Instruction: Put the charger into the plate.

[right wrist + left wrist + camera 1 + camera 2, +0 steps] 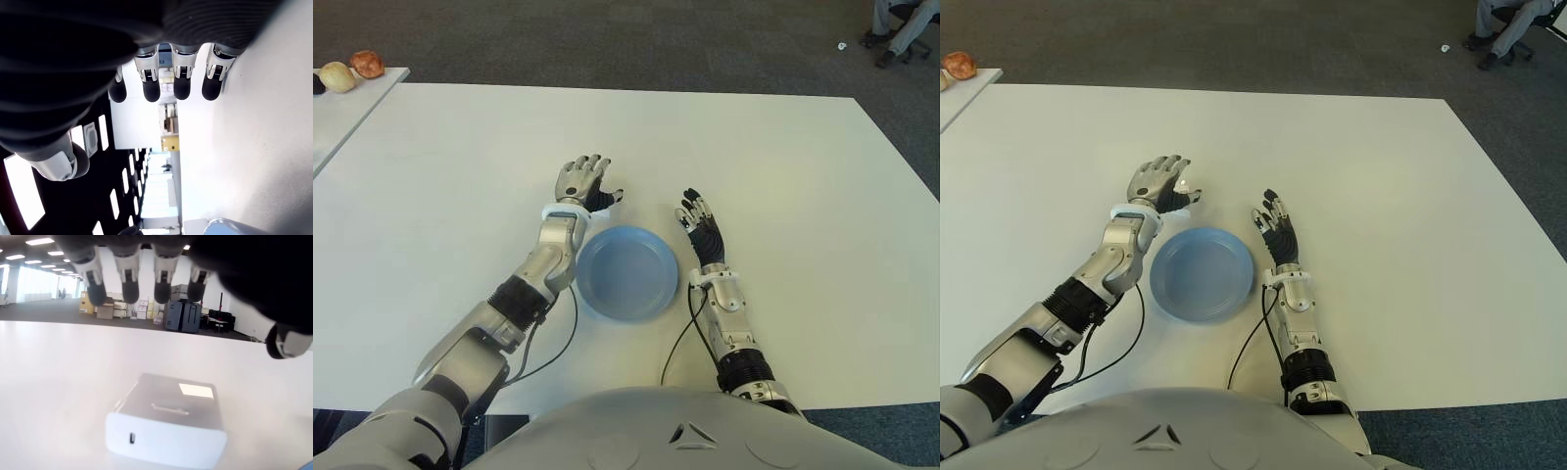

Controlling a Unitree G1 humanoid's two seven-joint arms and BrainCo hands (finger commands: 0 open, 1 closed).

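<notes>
The white block-shaped charger (pixel 168 423) lies on the white table (pixel 783 196), and in the eye views my left hand (pixel 582 182) covers nearly all of it. That hand hovers just beyond the far left rim of the blue plate (pixel 626 274). In the left wrist view its fingers (pixel 129 289) are spread above the charger without touching it. The plate holds nothing. My right hand (pixel 701 221) shows open beside the plate's right rim, fingers extended.
A second table at the far left carries a pale round item (pixel 337 76) and a reddish one (pixel 367 65). A person's legs (pixel 901 29) show on the carpet at the far right. Black cables (pixel 558 348) run beside both forearms.
</notes>
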